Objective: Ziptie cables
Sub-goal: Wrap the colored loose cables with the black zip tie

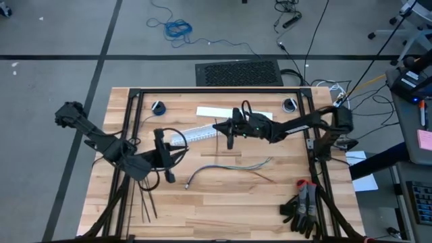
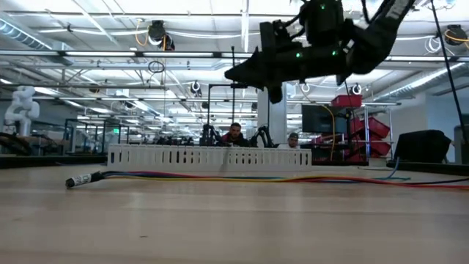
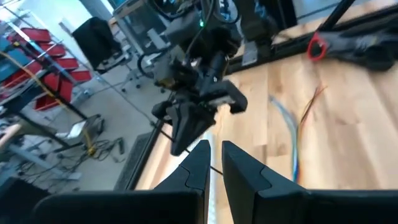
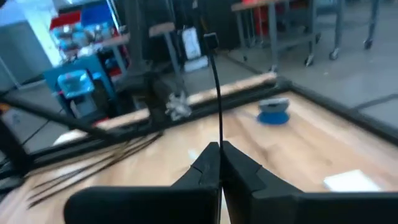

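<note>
right gripper pinching one ziptie above the duct

i see the cables (image 1: 229,167) lying loose on the wooden table (image 1: 223,209), toward the middle, dark tip pointing to the left arm's side. in the low view they run flat along the boards in front of the white slotted duct (image 2: 209,156). the spare zipties (image 1: 147,200) lie in a small bunch near the front edge on the left side. one ziptie (image 4: 217,93) stands up from the right gripper (image 4: 220,163), whose fingers are clamped together on it; that gripper hangs above the duct, well off the table. the left gripper (image 3: 212,163) sits nearly closed, a thin gap between its fingers, holding nothing i can see, just beside the duct's near end. black gloves (image 1: 302,208) lie at the front right corner.
</note>
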`<action>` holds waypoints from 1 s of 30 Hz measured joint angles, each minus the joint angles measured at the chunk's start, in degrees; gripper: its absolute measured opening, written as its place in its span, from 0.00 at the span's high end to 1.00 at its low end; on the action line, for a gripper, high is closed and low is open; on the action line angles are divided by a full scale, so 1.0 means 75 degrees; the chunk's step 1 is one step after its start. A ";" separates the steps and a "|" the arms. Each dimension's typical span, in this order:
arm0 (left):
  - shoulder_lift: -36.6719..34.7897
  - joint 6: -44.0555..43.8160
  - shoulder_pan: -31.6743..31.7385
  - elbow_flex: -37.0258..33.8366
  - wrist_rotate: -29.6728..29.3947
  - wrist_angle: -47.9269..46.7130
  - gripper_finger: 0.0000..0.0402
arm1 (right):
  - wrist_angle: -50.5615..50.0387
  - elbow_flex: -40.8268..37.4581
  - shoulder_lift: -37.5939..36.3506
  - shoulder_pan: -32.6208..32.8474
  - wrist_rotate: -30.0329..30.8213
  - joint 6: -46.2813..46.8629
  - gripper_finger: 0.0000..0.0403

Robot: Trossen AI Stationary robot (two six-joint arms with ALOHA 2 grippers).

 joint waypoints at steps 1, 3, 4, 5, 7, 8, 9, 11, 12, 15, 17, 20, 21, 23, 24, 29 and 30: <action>0.0000 0.0000 0.0084 -0.0059 -0.0030 0.0001 0.90 | 0.0370 0.0039 0.0157 -0.0071 -0.0152 0.0005 1.00; -0.0006 -0.0003 0.0272 -0.0183 -0.0093 -0.0018 0.90 | 0.0837 0.0244 0.0423 -0.0223 -0.0667 0.0136 1.00; -0.0020 -0.0009 0.0356 -0.0225 -0.0099 -0.0029 0.90 | 0.0889 0.0365 0.0540 -0.0280 -0.0871 0.0177 1.00; -0.0023 -0.0062 0.0430 -0.0262 -0.0101 -0.0030 0.90 | 0.0916 0.0521 0.0678 -0.0309 -0.0991 0.0201 1.00; -0.0023 -0.0210 0.0552 -0.0299 -0.0106 -0.0198 0.90 | 0.0801 0.0815 0.0983 -0.0322 -0.1164 0.0234 1.00; -0.0023 -0.0314 0.0597 -0.0300 -0.0104 -0.0298 0.90 | 0.0729 0.0994 0.1169 -0.0318 -0.1261 0.0231 1.00; -0.0023 -0.0380 0.0632 -0.0300 -0.0095 -0.0402 0.90 | 0.0631 0.1168 0.1370 -0.0286 -0.1350 0.0236 1.00; -0.0026 -0.0464 0.0667 -0.0300 -0.0086 -0.0557 0.90 | 0.0391 0.1488 0.1817 -0.0172 -0.1551 0.0304 1.00; -0.0026 -0.0538 0.0680 -0.0300 -0.0070 -0.0615 0.90 | 0.0297 0.1615 0.2044 -0.0122 -0.1711 0.0342 1.00; -0.0026 -0.0609 0.0669 -0.0300 -0.0062 -0.0721 0.90 | 0.0225 0.1879 0.2555 0.0028 -0.2217 0.0792 1.00; -0.0032 -0.0746 0.0666 -0.0300 -0.0051 -0.0836 0.90 | 0.0259 0.1960 0.2696 0.0117 -0.2558 0.1116 1.00; -0.0032 -0.0984 0.0668 -0.0300 -0.0038 -0.1212 0.90 | 0.0373 0.1968 0.2740 0.0283 -0.2803 0.1414 1.00; -0.0032 -0.1041 0.0669 -0.0300 -0.0036 -0.1299 0.90 | 0.0466 0.1968 0.2718 0.0340 -0.2837 0.1473 1.00; -0.0032 -0.1188 0.0671 -0.0300 -0.0072 -0.1423 0.90 | 0.0739 0.1965 0.2599 0.0424 -0.2849 0.1471 1.00; -0.0032 -0.1198 0.0671 -0.0300 -0.0099 -0.1431 0.90 | 0.0844 0.1966 0.2510 0.0452 -0.2836 0.1389 1.00; -0.0035 -0.1198 0.0668 -0.0300 -0.0252 -0.1375 0.90 | 0.0871 0.1965 0.2002 0.0329 -0.1927 0.0157 1.00; -0.0050 -0.1198 0.0668 -0.0300 -0.0299 -0.1376 0.90 | 0.0917 0.1965 0.1879 0.0291 -0.1762 -0.0100 1.00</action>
